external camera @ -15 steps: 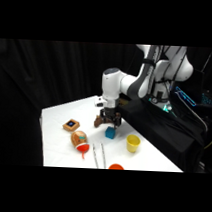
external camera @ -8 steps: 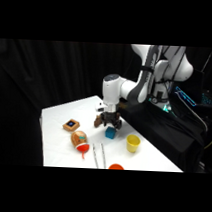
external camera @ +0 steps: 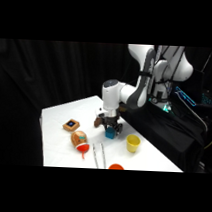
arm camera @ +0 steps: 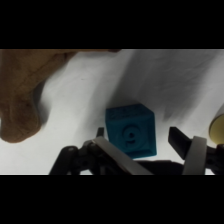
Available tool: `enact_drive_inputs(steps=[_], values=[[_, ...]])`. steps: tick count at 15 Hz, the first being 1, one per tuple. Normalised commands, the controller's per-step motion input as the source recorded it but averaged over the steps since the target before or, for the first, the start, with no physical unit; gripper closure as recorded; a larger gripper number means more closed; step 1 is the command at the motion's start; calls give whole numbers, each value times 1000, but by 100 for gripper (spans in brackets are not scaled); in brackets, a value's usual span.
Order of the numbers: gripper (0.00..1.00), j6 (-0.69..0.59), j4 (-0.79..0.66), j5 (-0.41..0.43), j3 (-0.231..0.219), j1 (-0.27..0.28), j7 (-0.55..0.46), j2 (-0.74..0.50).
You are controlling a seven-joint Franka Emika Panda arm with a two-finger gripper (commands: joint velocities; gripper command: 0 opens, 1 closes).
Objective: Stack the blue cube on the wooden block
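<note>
The blue cube (arm camera: 131, 131) is a small teal block with a figure stamped on its face, resting on the white table. In the side view the blue cube (external camera: 110, 133) sits just under my gripper (external camera: 111, 128). My gripper (arm camera: 140, 141) is open, one finger on each side of the cube, and a gap shows at the right finger (arm camera: 181, 143). The wooden block (external camera: 71, 124), flat and tan with a dark blue square on top, lies well to the left of the cube on the table.
A dark brown figure (external camera: 99, 121) stands right beside the gripper and fills the wrist view's left as the brown figure (arm camera: 25, 95). A yellow cup (external camera: 133, 143) is to the right, a striped ball (external camera: 79, 138) and metal tongs (external camera: 98, 156) in front.
The gripper has come down from above the blue cube to around it. Objects on the table have not moved.
</note>
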Motion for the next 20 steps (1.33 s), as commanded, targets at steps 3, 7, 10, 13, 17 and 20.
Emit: enact_drive_inputs(steps=[3, 7, 10, 13, 17, 20], values=[[6, 93, 156, -153, 56, -108, -89, 142], [39, 85, 101, -180, 1, -75, -51, 75], [65, 47, 43, -165, -13, -66, -47, 14], [68, -2, 6, -144, -9, -55, -46, -35], [71, -139, -3, -100, 9, -68, -59, -145], [71, -333, 56, -8, 42, -105, -97, -232]])
